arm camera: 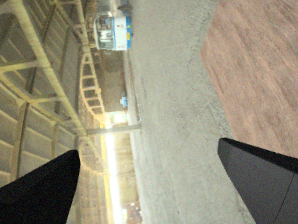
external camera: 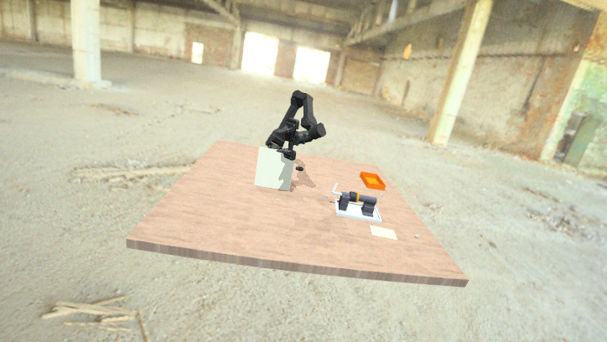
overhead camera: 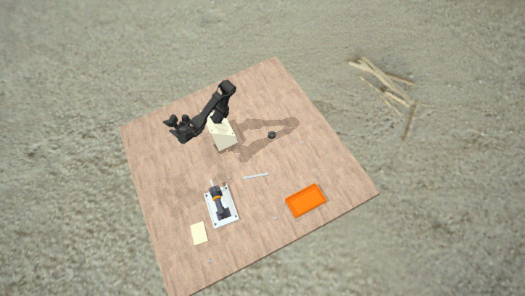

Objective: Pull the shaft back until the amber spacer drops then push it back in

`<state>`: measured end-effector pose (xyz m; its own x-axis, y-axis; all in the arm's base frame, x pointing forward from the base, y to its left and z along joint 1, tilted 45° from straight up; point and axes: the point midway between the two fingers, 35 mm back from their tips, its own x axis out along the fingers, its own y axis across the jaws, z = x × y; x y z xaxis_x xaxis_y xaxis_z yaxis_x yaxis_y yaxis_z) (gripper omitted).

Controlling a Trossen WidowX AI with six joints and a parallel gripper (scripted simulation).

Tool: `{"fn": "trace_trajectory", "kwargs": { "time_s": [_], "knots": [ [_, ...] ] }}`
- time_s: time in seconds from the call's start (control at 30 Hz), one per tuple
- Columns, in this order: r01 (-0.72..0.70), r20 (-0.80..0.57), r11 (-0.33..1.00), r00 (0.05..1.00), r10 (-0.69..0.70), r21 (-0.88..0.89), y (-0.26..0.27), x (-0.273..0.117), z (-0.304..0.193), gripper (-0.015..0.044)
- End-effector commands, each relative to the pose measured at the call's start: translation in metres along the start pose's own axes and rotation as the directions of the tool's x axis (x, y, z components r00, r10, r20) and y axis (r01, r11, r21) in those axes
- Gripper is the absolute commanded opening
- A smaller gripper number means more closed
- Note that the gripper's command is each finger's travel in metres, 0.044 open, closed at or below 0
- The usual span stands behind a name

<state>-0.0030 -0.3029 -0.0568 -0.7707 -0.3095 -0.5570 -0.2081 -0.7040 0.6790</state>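
The shaft's pale bent handle (overhead camera: 211, 182) (external camera: 334, 189) sticks out from one end of a dark assembly. An amber spacer (overhead camera: 216, 197) (external camera: 357, 196) sits around the shaft line, between a dark thick section (overhead camera: 215, 191) and a long dark cylinder (overhead camera: 219, 204) (external camera: 366, 199). Two dark blocks hold this up on a white baseplate (overhead camera: 233, 210) (external camera: 355, 215); the far block (overhead camera: 222, 213) (external camera: 368, 208) is at the end away from the handle. Further spacers cannot be told apart. My gripper (overhead camera: 178, 120) (arm camera: 150, 152) is open and empty, raised high beside the arm's base, well away from the shaft.
An orange tray (overhead camera: 305, 200) (external camera: 372, 180), a cream card (overhead camera: 199, 233) (external camera: 382, 232), a pale bar (overhead camera: 255, 175) and a small dark ring (overhead camera: 270, 135) (external camera: 299, 168) lie on the table. A few tiny grey parts are scattered around. The arm stands on a cream block (overhead camera: 224, 141) (external camera: 269, 169).
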Motion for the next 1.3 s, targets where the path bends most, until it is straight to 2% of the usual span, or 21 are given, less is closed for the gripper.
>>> {"fn": "trace_trajectory", "kwargs": {
  "time_s": [0.0,0.1,0.2,0.33,0.47,0.5,0.67,0.87,1.07,1.27],
  "knots": [
    [0.006,-0.005,1.000,1.000,-0.006,-0.019,-0.001,0.000,-0.002,0.0426],
    [0.076,-0.068,0.956,0.993,-0.099,-0.283,-0.014,-0.008,-0.026,0.0440],
    [0.100,-0.135,0.796,0.965,-0.224,-0.598,-0.032,-0.021,-0.055,0.0440],
    [0.001,-0.198,0.455,0.899,-0.391,-0.891,-0.059,-0.044,-0.089,0.0440],
    [-0.225,-0.227,0.072,0.803,-0.551,-0.972,-0.088,-0.074,-0.117,0.0440],
    [-0.294,-0.229,-0.015,0.775,-0.588,-0.956,-0.095,-0.082,-0.122,0.0440],
    [-0.535,-0.222,-0.257,0.673,-0.706,-0.805,-0.119,-0.110,-0.138,0.0440],
    [-0.796,-0.183,-0.409,0.528,-0.829,-0.447,-0.148,-0.147,-0.148,0.0440],
    [-0.927,-0.121,-0.374,0.372,-0.920,-0.007,-0.174,-0.185,-0.154,0.0440],
    [-0.885,-0.044,-0.205,0.205,-0.978,0.418,-0.196,-0.226,-0.155,0.0440]
  ]
}}
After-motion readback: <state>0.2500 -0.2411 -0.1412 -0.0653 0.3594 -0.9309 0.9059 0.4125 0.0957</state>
